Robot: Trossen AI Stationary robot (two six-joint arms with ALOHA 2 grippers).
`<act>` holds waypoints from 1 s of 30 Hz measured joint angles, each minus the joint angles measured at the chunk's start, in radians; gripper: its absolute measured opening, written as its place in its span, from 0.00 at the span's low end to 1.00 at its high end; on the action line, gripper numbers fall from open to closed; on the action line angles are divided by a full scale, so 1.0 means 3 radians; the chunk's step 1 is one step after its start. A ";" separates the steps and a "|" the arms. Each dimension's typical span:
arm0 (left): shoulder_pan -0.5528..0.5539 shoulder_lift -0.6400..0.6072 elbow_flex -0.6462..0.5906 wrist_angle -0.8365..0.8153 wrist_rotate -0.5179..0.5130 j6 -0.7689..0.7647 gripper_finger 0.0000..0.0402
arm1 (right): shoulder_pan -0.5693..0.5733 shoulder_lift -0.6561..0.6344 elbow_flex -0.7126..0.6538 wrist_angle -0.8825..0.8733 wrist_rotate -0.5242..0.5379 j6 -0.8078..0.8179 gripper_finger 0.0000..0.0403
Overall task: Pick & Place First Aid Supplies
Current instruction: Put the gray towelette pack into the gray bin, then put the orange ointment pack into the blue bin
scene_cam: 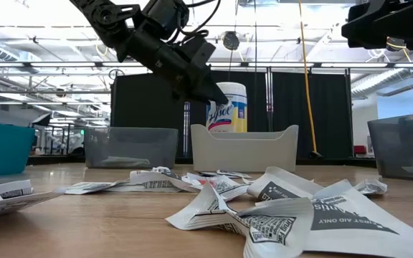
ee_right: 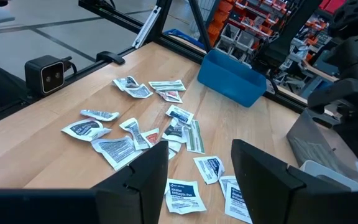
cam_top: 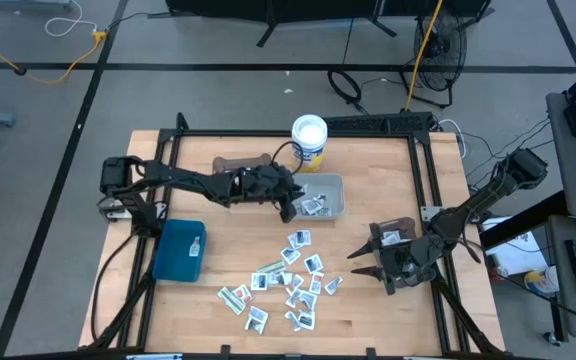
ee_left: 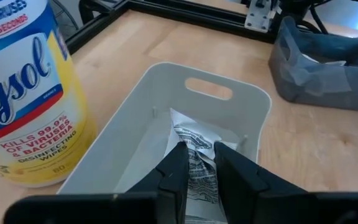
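Packets [cam_top: 290, 282] lie scattered on the tabletop [cam_top: 368, 310] mid-front, bare wood either side. Left hand [ee_left: 197, 167] reaches over the grey bin [ee_left: 166, 81], fingers slightly apart, empty, above the packets in it. Right hand [ee_right: 199, 167] hovers right of the scatter, fingers apart, empty.

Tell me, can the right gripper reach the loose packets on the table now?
Probably yes. The right gripper hangs open beside the loose packets, and nothing stands between them.
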 joint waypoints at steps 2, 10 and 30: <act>0.0000 0.0000 0.0000 -0.0007 0.0007 0.0044 0.21 | 0.0000 0.0000 0.0000 -0.0001 0.0000 0.0000 0.42; -0.0009 0.0000 0.0000 -0.0030 -0.0024 0.0044 0.46 | 0.0001 0.0000 0.0000 -0.0001 0.0000 0.0006 0.42; -0.0638 -0.1019 -0.0136 -0.0732 0.0284 0.0346 0.49 | -0.0455 0.0359 0.0086 0.0657 -0.0876 0.0266 0.42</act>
